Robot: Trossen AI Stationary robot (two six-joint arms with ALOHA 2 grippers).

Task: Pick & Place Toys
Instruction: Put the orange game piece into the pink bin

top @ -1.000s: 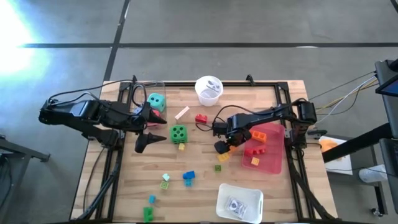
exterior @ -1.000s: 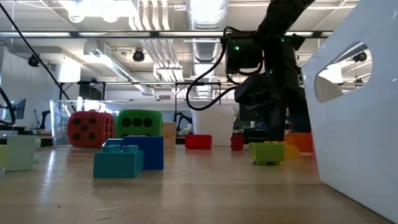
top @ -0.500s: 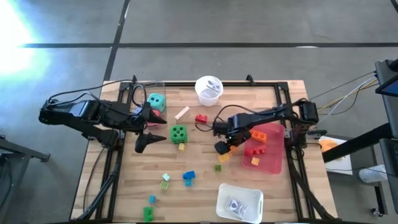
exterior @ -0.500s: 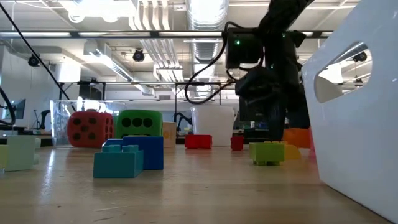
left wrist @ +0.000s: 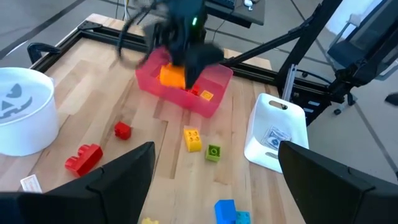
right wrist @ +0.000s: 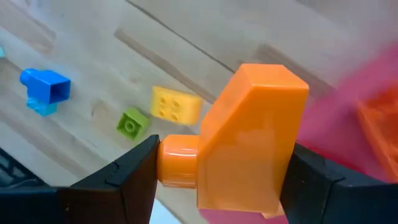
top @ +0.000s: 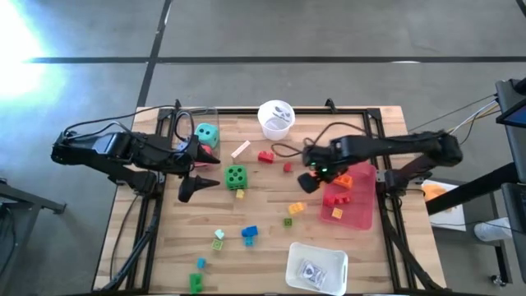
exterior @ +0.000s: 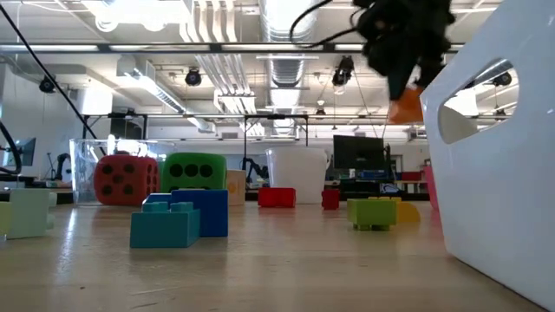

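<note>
— Lifting now — the right gripper [top: 316, 173] has come up off the wooden table [top: 271, 255], where it was down low by the yellow plastic brick [top: 297, 207] a moment ago. See what it carries?

— An orange plastic brick [right wrist: 245, 146], clamped between its two dark fingers [right wrist: 121, 180]. It hangs near the inner edge of the pink plastic bin [top: 358, 215], high above the boards.

— So the pick has worked. What is left?

— I would say a short carry over the bin wall and a release. Two orange bricks and a red one already lie inside.

— And the left gripper [top: 200, 171]?

— Unmoved, by the green black-dotted die [top: 236, 175], jaws wide and holding nothing. The red brick [top: 265, 155], the small green brick [top: 288, 221] and the blue ones [top: 249, 234] lie out on the table — plenty remains.
</note>
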